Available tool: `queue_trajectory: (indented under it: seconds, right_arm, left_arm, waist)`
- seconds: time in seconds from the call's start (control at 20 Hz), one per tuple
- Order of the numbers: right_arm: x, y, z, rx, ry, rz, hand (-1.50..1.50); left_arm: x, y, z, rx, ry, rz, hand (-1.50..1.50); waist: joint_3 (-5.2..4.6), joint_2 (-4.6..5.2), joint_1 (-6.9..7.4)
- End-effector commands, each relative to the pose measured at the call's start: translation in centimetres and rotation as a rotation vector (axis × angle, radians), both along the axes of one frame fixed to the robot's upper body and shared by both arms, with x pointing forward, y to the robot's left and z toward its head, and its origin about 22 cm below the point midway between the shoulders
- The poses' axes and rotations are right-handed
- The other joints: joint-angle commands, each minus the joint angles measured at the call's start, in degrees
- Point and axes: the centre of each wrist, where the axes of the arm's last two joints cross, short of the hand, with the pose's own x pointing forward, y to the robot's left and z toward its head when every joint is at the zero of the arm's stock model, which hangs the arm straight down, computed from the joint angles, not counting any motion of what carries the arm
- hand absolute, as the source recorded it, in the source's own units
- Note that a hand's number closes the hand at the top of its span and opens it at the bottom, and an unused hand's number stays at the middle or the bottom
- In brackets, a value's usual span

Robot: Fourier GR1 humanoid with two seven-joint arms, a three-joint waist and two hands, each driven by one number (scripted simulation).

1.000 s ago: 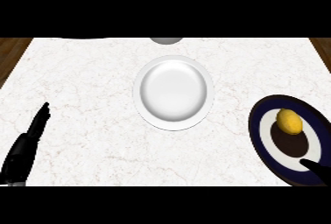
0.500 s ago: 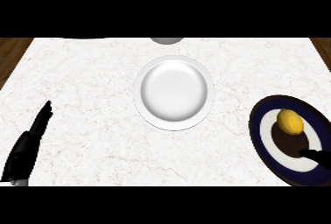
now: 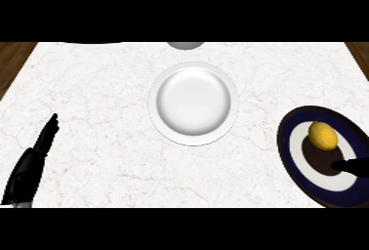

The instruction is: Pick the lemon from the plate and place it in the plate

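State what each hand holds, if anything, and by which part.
Nothing is held. The left hand rests open at the counter's left; the right hand only enters over the dark plate, short of the lemon.

Yellow lemon [image 3: 323, 135] on dark-rimmed plate [image 3: 288, 146] at right; white plate [image 3: 193, 103] centre

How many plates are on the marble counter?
2: a plain white round plate at the counter's middle, empty, and a dark blue plate with a white ring at the right edge, holding the yellow lemon. None seems hidden.
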Motion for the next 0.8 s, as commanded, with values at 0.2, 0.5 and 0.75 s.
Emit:
queue_trajectory:
  seconds: [0.2,0.5,0.75]
  right_arm:
    - [0.2,-0.2,-1.9,0.027,0.067,0.076,-1.5]
    - [2.0,-1.8,-4.0,0.041,0.119,0.08,-1.5]
    - [3.6,0.1,-6.2,0.026,0.127,0.074,-1.5]
  left_arm:
    - [-0.1,0.6,0.2,-0.015,0.009,-0.001,0.0]
    - [-0.3,-0.2,0.8,-0.008,-0.001,0.021,0.0]
    - [0.3,0.2,1.1,-0.016,-0.013,0.002,0.0]
  waist:
    - [-0.02,-0.07,-0.36]
    - [0.0,-0.05,-0.17]
    - [0.0,-0.04,-0.09]
